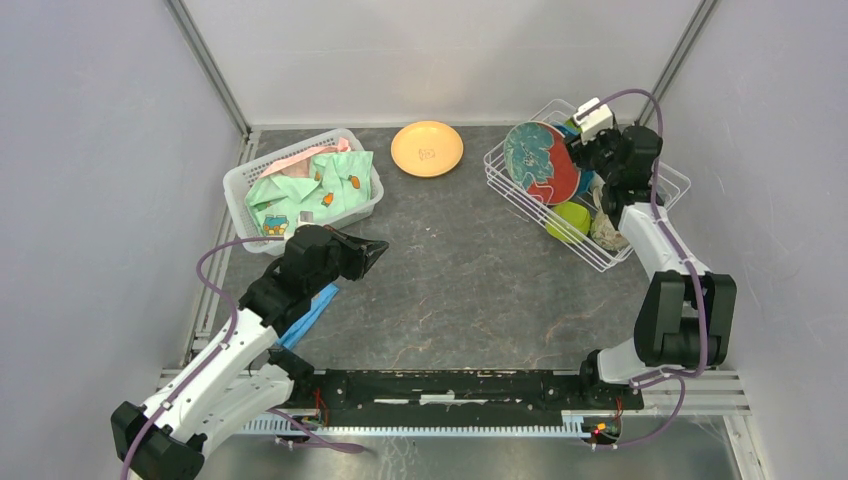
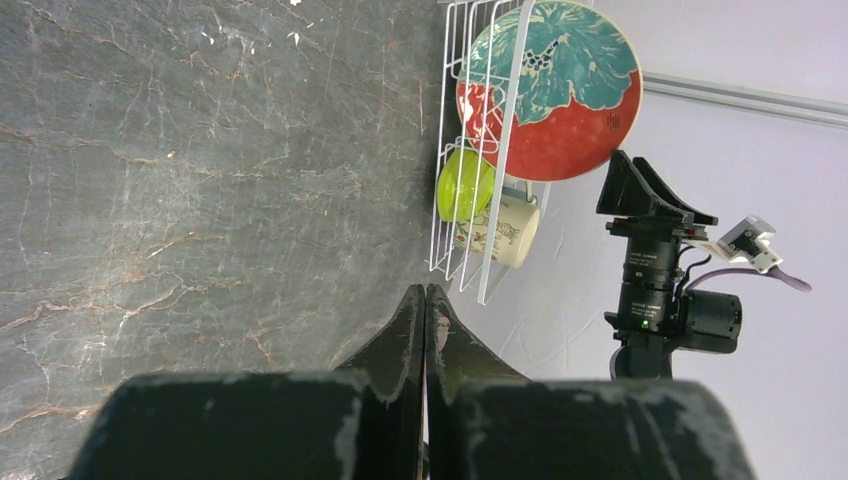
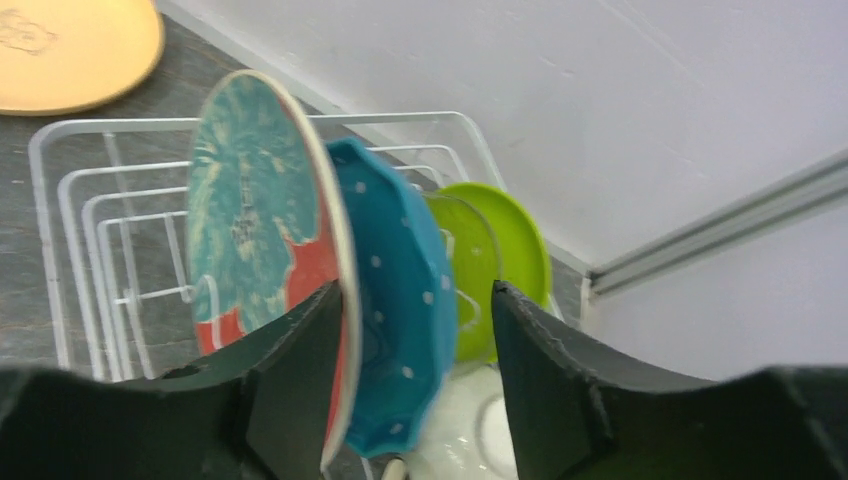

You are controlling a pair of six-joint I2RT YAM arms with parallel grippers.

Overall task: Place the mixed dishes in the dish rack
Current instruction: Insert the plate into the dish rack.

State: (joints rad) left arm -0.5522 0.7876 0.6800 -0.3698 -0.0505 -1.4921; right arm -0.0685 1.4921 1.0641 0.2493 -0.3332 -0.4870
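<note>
1. R pincer (image 1: 582,158), top view: down in the dish rack (image 1: 530,208) at far R of the worktop (image 1: 460,290), right beside the red & teal plate (image 1: 540,162), which stands on edge. Jaw gap can't be read from up here.
2. Same view: lime-green bowl (image 1: 568,220) and beige mug (image 1: 607,232) sit in the rack's nearer end. Orange plate (image 1: 427,148) lies flat on the worktop at the far side, btw rack and white basket (image 1: 240,185) of clothes, so outside the rack.
3. L pincer (image 1: 377,248): jaws together, nothing in it, over the worktop's L half, near the basket. Blue cloth (image 1: 312,310) lies under the L arm.
4. L wrist view: L pincer (image 2: 425,330) fingers pressed tip to tip, empty, grey veined worktop (image 2: 200,180) beyond. Across it, the rack (image 2: 455,60) w/ red & teal plate (image 2: 550,90) upright, lime-green bowl (image 2: 465,185) next to it, mug (image 2: 500,230) just beside that.
5. R wrist view: R pincer (image 3: 418,295) jaws apart, clamped on nothing. Blue white-dotted dish (image 3: 400,330) stands on edge btw the fingers. Red & teal plate (image 3: 250,220) has its rim right at one finger; touching or not, can't tell.
6. Same view: behind the blue dish a lime-green plate (image 3: 470,270), then a second lime-green plate (image 3: 520,245), both on edge. Rack wires (image 3: 100,220) surround them. Orange plate (image 3: 70,50) shows in the top corner, on the worktop beyond the rack.
</note>
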